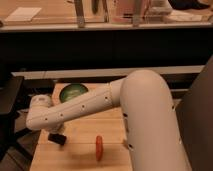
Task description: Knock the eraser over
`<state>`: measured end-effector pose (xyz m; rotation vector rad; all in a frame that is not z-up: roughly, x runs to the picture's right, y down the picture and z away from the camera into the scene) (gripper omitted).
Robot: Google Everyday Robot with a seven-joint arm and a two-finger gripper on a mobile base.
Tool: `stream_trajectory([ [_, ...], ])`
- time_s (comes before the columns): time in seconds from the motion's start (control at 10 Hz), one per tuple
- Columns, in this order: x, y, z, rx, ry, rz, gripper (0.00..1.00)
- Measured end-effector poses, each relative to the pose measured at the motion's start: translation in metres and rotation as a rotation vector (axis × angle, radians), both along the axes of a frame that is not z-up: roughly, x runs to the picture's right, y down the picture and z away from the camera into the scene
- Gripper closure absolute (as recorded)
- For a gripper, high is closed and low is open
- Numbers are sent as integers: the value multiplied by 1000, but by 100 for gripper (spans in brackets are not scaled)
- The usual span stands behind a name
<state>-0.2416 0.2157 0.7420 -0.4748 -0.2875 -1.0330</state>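
Note:
My white arm reaches from the right across the wooden table point(75, 157) to its left side. The gripper point(53, 134) hangs below the white wrist point(40, 114), dark and low over the table's left front. A small black block, the eraser point(59, 140), shows right at the gripper's tip. I cannot separate the two clearly, or tell whether they touch. I cannot tell whether the eraser stands or lies.
A green bowl point(73, 92) sits at the table's back left, partly behind the arm. A red chili point(99, 148) lies at the front middle. A small pale piece point(125, 144) lies beside the arm's bulk. A dark chair point(9, 107) stands left of the table.

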Motion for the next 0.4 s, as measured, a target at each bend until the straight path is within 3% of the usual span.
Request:
stream_trajectory([
  [0.4,-4,-3,2,16,-8,-2,100],
])
